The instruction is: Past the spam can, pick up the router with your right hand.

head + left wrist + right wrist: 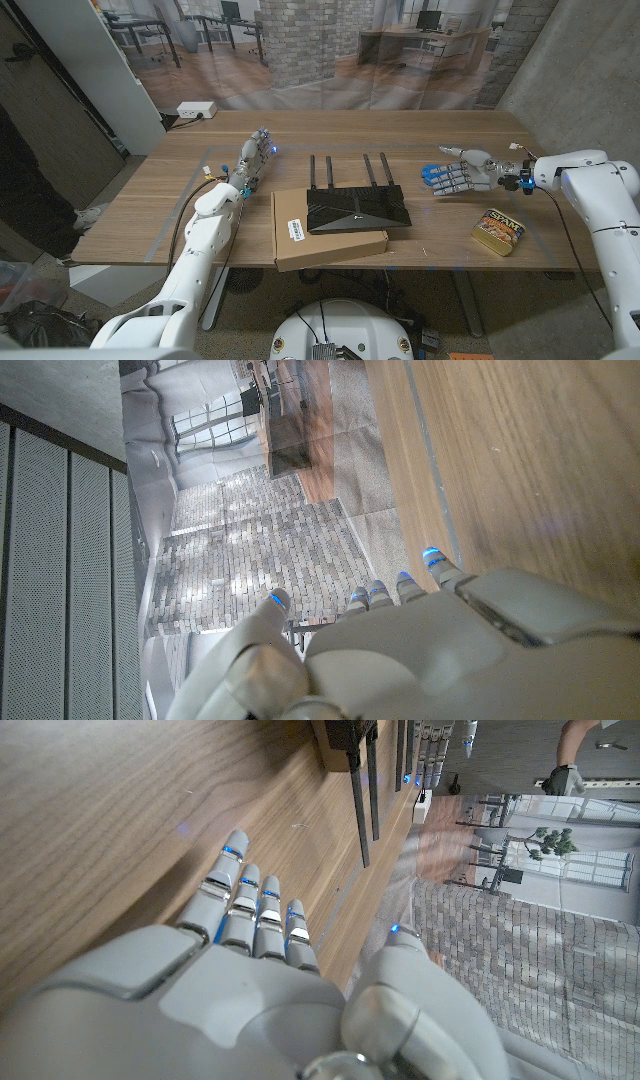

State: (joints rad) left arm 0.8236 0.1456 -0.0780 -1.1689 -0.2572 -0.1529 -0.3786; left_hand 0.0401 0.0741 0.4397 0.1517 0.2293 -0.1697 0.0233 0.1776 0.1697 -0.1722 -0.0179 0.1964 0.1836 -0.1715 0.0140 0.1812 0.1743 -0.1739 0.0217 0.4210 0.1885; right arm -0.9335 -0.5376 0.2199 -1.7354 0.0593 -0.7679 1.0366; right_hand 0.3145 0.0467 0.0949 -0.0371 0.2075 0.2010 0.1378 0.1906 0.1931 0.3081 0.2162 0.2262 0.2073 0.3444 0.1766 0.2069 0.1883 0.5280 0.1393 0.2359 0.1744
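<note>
A black router [352, 205] with several upright antennas lies on a flat cardboard box [325, 229] near the table's front middle. Its antennas [362, 782] show in the right wrist view. The spam can [499, 230] lies at the front right of the table. My right hand [458, 172] hovers above the table behind the can and to the right of the router, fingers apart and pointing toward the router, holding nothing. My left hand [252, 158] hovers above the table left of the router, fingers straight and pointing away, holding nothing. Its back [440, 650] shows in the left wrist view.
A white power strip [195, 110] lies on the table's far left corner. A person's dark trouser leg and a shoe [88, 215] stand at the left edge. The wooden table [420, 140] has bare surface behind the router.
</note>
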